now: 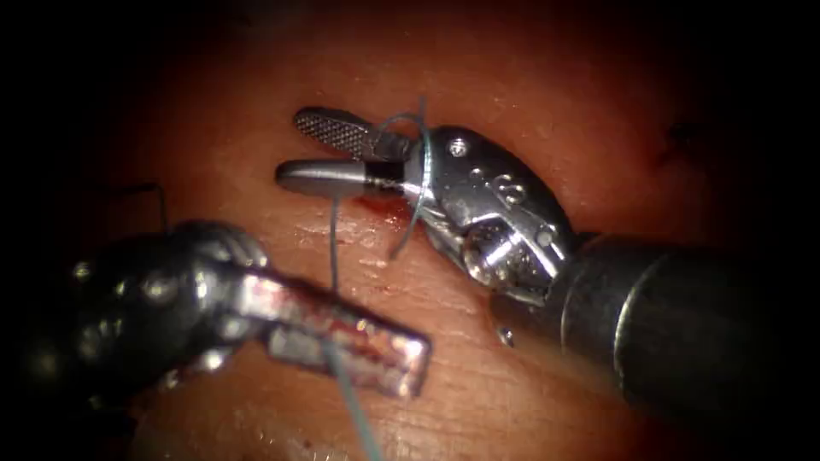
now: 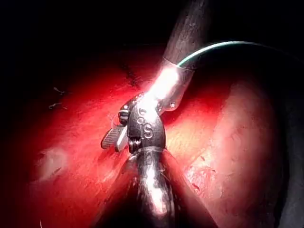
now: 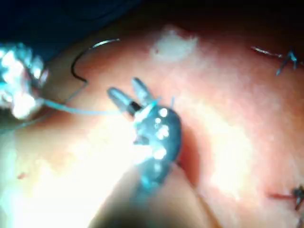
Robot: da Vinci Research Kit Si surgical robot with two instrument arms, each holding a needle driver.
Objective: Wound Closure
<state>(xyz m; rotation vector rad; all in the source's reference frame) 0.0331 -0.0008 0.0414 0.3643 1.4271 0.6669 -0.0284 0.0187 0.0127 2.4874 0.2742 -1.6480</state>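
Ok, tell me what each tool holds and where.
Left tool: shut on the thread, mid-strand. Right tool: open, holding nothing, thread looped around its wrist. The needle lies free on the tissue.

Dark vignetted edges, hot glare on the tissue [image 3: 71, 180] (wrist views), soft focus

Blackness rings the lit field; any room seems hidden

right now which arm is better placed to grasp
Likely right: the right tool is open and empty, thread looped around it; the left tool is shut on the thread. The needle lies loose on tissue left of the cut.
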